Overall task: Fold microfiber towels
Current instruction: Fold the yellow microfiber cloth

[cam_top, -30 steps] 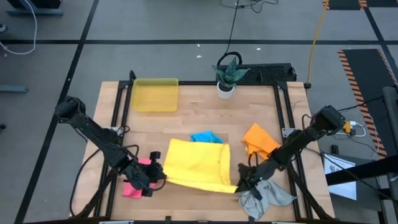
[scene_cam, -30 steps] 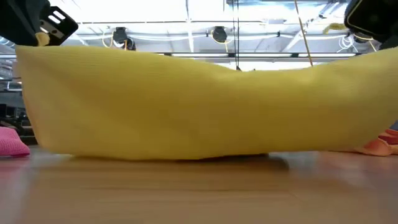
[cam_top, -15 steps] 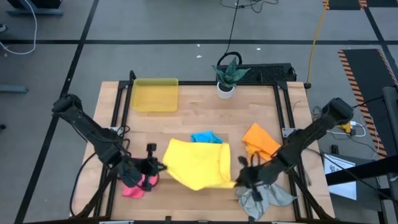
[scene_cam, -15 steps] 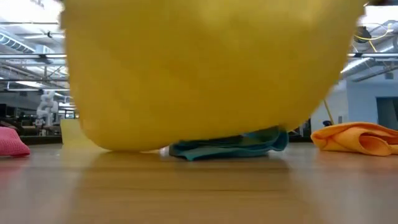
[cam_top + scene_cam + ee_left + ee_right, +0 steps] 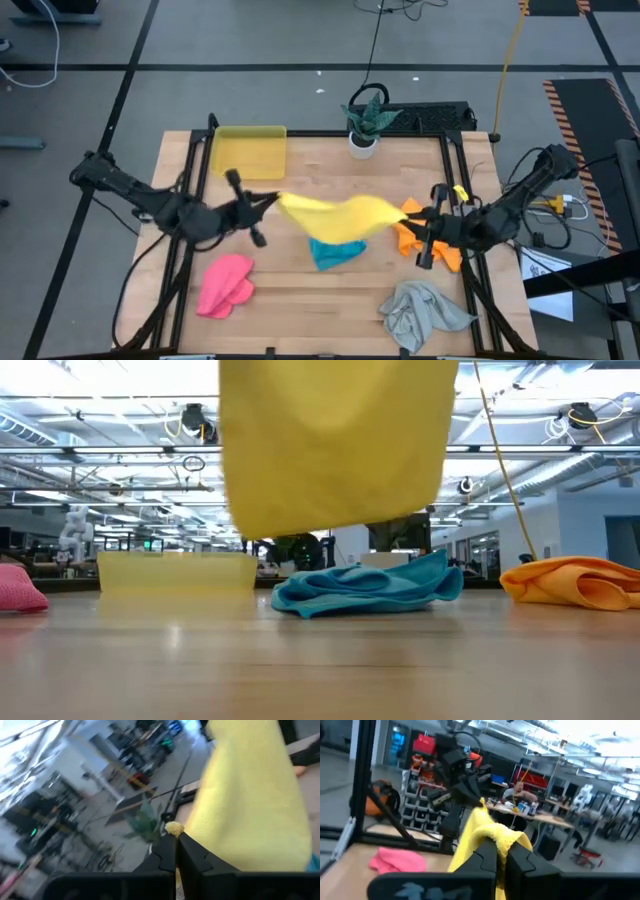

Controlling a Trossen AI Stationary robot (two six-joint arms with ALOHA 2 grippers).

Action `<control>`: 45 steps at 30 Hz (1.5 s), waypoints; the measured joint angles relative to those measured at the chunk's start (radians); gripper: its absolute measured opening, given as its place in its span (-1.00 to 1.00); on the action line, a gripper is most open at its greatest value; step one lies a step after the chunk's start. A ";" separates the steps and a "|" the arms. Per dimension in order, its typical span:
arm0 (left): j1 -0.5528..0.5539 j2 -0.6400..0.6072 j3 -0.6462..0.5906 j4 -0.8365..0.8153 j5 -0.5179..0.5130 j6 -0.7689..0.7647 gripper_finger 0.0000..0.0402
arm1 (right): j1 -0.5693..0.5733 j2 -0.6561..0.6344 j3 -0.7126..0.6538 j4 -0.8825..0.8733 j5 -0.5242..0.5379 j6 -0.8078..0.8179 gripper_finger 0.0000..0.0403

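Above the middle of the counter [image 5: 320,180], the yellow towel [image 5: 335,212] hangs in the air, stretched between the two arms. The left fingers [image 5: 262,203] are clamped on one corner and the right fingers [image 5: 420,213] on the opposite corner along the same edge; both wrist views show yellow cloth pinched between closed tips. The held edge, the cloth's long axis right now, runs side to side across the counter, from left arm to right arm, and sags a little between the grips. From that edge the towel drops straight down, its free lower edge well clear of the wood in the low view.

Under and just in front of it lies the crumpled blue towel [image 5: 365,588]. The orange towel [image 5: 420,222] sits beside the right fingers, the pink towel [image 5: 226,283] toward the front left, the grey towel [image 5: 424,312] at the front right.

Neither arm is nearer: each already has its corner. A fold likely turns on lowering the hanging edge onto bare wood in front of the blue towel, keeping the top edge level.
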 joint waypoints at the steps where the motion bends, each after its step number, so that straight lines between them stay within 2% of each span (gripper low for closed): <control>1: 0.030 0.002 0.000 0.012 0.059 0.025 -0.95 | 0.013 0.000 0.000 0.003 0.007 -0.017 -1.00; 3: 0.095 0.022 0.000 0.034 0.162 0.032 -0.96 | 0.048 0.003 0.000 0.002 0.059 -0.025 -1.00; 5: 0.143 0.047 -0.010 0.048 0.222 0.014 -0.98 | 0.093 0.017 0.000 -0.030 0.116 0.011 -1.00; 7: 0.175 0.070 -0.039 0.072 0.239 0.004 -0.97 | 0.136 0.041 0.000 -0.115 0.123 0.111 -1.00; 9: 0.196 0.097 -0.087 0.127 0.242 -0.006 -0.96 | 0.161 0.083 0.000 -0.214 0.084 0.272 -1.00; 11: 0.203 0.127 -0.150 0.145 0.238 -0.037 -0.97 | 0.153 0.146 -0.006 -0.267 -0.010 0.446 -1.00; 14: 0.191 0.162 -0.225 0.185 0.191 -0.109 -0.98 | 0.106 0.292 -0.032 -0.162 -0.243 0.630 -1.00; 19: 0.084 0.166 -0.288 0.195 0.096 -0.224 -0.95 | 0.025 0.557 -0.038 0.206 -0.712 0.661 -1.00; 22: 0.012 0.164 -0.323 0.206 0.020 -0.236 -0.98 | -0.024 0.671 -0.038 0.353 -0.873 0.649 -1.00; 26: -0.044 0.164 -0.384 0.192 -0.084 -0.293 -0.94 | -0.096 0.757 -0.037 0.403 -0.928 0.734 -1.00; 31: -0.071 0.164 -0.459 0.175 -0.083 -0.381 -0.80 | -0.187 0.845 -0.037 0.402 -0.931 0.882 -0.92; 33: -0.077 0.164 -0.480 0.165 -0.083 -0.401 -0.73 | -0.215 0.878 -0.032 0.399 -0.985 0.922 -0.84; 36: -0.092 0.159 -0.485 0.115 -0.084 -0.427 -0.62 | -0.253 0.904 -0.015 0.392 -1.123 0.953 -0.70; 40: -0.109 0.155 -0.475 0.048 -0.084 -0.484 -0.56 | -0.302 0.859 0.007 0.357 -1.242 0.967 -0.46; 43: -0.119 0.155 -0.475 0.026 -0.084 -0.513 -0.59 | -0.339 0.768 0.015 0.199 -1.230 0.955 -0.31; 45: -0.120 0.155 -0.475 0.012 -0.084 -0.540 -0.65 | -0.365 0.691 0.025 0.002 -1.145 0.932 -0.24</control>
